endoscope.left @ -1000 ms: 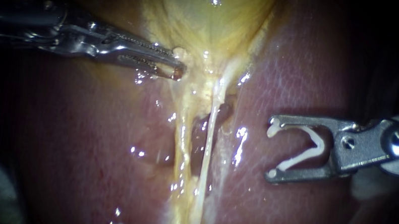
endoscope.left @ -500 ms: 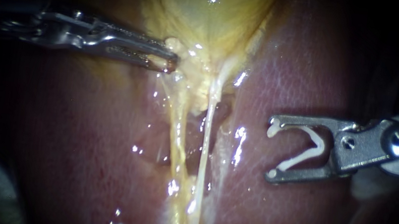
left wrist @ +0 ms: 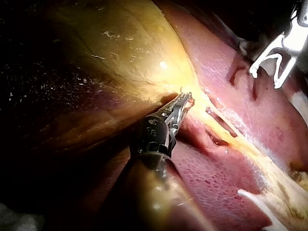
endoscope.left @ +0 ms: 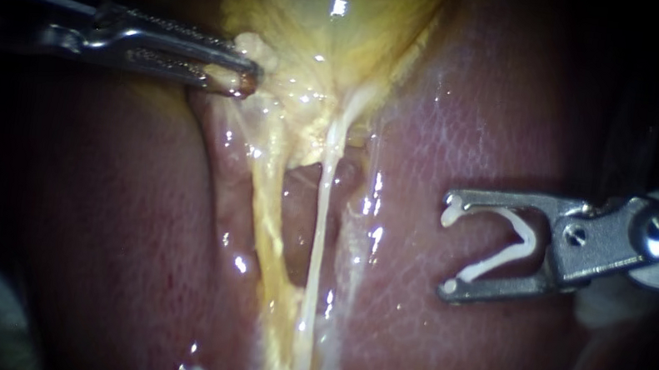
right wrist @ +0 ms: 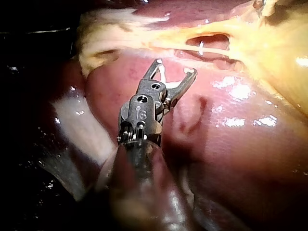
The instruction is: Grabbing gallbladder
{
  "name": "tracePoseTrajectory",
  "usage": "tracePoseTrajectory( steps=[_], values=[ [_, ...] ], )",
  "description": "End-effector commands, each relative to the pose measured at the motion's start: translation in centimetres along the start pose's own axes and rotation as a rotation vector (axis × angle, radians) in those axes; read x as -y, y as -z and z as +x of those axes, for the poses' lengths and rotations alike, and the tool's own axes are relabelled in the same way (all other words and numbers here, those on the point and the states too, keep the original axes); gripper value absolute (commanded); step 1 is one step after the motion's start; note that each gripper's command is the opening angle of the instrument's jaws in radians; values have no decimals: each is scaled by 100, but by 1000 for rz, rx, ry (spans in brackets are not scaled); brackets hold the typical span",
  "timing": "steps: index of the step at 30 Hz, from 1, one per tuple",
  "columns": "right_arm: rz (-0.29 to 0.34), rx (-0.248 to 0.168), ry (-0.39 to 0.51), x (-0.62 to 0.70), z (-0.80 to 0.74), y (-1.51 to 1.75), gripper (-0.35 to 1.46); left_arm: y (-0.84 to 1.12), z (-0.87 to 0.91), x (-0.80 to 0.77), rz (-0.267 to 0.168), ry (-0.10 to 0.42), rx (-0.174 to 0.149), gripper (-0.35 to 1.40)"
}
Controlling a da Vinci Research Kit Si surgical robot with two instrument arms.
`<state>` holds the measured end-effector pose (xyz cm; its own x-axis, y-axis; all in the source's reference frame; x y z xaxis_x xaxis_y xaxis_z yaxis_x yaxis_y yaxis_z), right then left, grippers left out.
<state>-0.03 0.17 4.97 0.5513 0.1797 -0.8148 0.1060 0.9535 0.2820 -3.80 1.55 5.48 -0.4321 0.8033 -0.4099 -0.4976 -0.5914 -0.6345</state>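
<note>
So the gallbladder (endoscope.left: 341, 19) is the yellow-green sac in the upper centre of the endoscope frame. Its long axis runs top to bottom, and it narrows downward into two strands: a yellowish tube (endoscope.left: 269, 236) and a thin pale tube (endoscope.left: 317, 234), with a little window of liver (endoscope.left: 479, 128) showing between them.

The left instrument (endoscope.left: 246, 78) comes in almost level from the upper left, so it meets that axis crosswise. Its jaws are clamped together on a nub of yellow tissue at the left edge of the sac's narrow end. The bulk of the gallbladder sits just right of and above the tips. The left wrist view agrees: the left instrument (left wrist: 185, 98) is pinched right at the sac's tapered margin, body of the sac off to one side.

The right instrument (endoscope.left: 447, 251) is parked well apart at the middle right, over bare liver. Its jaws are spread wide with a white clip (endoscope.left: 506, 249) seated between them, touching both.

My read is that the left one is obviously the arm doing the grabbing here. The bite looks small though, so it might slip if pulled hard.
</note>
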Motion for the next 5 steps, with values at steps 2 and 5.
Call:
tracePoseTrajectory(
  steps=[2, 5],
  values=[
    [0, 0, 0, 0, 0, 0, 50, -2, 0, 0, 1, 0, -1, -35],
    [-1, 0, -1, 0, 0, 0, 50, -3, 0, 0, 1, 0, -1, -35]
  ],
)
